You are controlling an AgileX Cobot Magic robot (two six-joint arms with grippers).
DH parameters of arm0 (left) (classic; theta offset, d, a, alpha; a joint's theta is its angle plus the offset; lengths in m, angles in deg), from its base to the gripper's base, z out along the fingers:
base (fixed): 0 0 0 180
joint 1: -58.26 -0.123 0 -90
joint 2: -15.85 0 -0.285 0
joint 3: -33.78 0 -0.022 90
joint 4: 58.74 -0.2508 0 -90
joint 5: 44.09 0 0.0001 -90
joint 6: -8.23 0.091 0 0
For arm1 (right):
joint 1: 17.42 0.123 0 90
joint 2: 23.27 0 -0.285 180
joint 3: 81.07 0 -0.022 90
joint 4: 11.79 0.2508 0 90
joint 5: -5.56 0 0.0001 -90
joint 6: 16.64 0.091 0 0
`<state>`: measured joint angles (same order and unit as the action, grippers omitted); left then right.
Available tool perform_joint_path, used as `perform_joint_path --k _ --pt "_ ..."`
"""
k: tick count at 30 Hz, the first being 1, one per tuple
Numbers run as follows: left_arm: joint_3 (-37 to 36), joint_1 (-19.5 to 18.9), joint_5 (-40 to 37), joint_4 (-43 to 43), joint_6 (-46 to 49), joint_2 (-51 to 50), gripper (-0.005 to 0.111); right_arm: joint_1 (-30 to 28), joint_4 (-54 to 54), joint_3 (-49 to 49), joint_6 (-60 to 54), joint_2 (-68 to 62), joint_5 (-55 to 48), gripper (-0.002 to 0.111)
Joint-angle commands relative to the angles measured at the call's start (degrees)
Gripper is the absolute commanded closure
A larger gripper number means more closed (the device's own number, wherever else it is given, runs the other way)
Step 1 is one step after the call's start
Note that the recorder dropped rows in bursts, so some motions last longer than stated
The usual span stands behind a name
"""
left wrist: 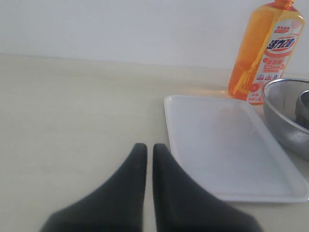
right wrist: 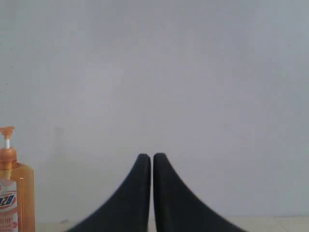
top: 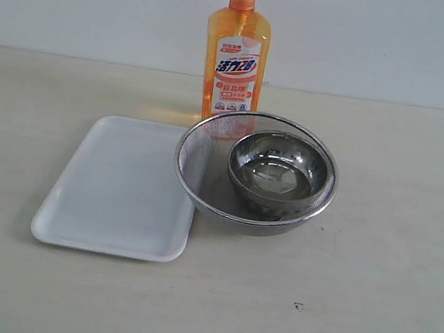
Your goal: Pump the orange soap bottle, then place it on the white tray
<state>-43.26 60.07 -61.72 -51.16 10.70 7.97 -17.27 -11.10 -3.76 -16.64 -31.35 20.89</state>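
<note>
The orange soap bottle (top: 235,59) stands upright at the back of the table, just behind the strainer; its pump head is cut off by the top of the exterior view. It also shows in the left wrist view (left wrist: 264,50) and at the edge of the right wrist view (right wrist: 10,191). The white tray (top: 121,187) lies flat in front and to the left of the bottle, with nothing on it (left wrist: 227,145). My left gripper (left wrist: 150,147) is shut with nothing in it, over the table beside the tray. My right gripper (right wrist: 152,157) is shut, holds nothing and faces the wall. Neither arm appears in the exterior view.
A round steel mesh strainer (top: 199,150) holding a metal bowl (top: 279,170) sits right of the tray, touching its edge, directly in front of the bottle. The strainer's rim (left wrist: 285,113) shows in the left wrist view. A pale wall stands behind the table.
</note>
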Motion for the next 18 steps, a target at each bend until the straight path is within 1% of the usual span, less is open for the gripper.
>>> perform_joint_path --k 1,2,5,6,8,9,10,11,13,18 --pt "-0.2 -0.1 0.0 -0.1 0.2 0.0 0.102 -0.2 0.0 -0.1 0.0 0.3 0.6 0.109" --pt "-0.2 -0.1 0.0 -0.1 0.2 0.0 0.102 -0.2 0.0 -0.1 0.0 0.3 0.8 0.109" --pt "-0.2 -0.1 0.0 -0.1 0.2 0.0 0.102 -0.2 0.0 -0.9 0.0 0.3 6.5 0.109" --pt "-0.2 -0.1 0.0 -0.1 0.2 0.0 0.102 -0.2 0.3 -2.4 -0.6 0.3 4.2 0.109" --pt "-0.2 -0.1 0.0 -0.1 0.2 0.0 0.102 -0.2 0.2 -9.3 -5.0 -1.0 -5.7 0.109" --pt "-0.2 -0.1 0.0 -0.1 0.2 0.0 0.102 -0.2 0.2 -14.1 -9.2 -3.7 -9.9 0.109" --pt "-0.2 -0.1 0.0 -0.1 0.2 0.0 0.102 -0.2 0.2 -18.2 -11.8 -6.5 -11.2 0.109" --pt "-0.2 -0.1 0.0 -0.1 0.2 0.0 0.102 -0.2 0.2 -22.5 -12.3 -9.7 -11.1 0.109" --pt "-0.2 -0.1 0.0 -0.1 0.2 0.0 0.102 -0.2 0.2 -26.9 -11.9 -12.8 -10.6 0.109" --pt "-0.2 -0.1 0.0 -0.1 0.2 0.0 0.102 -0.2 0.2 -32.5 -11.9 -15.7 -10.4 0.109"
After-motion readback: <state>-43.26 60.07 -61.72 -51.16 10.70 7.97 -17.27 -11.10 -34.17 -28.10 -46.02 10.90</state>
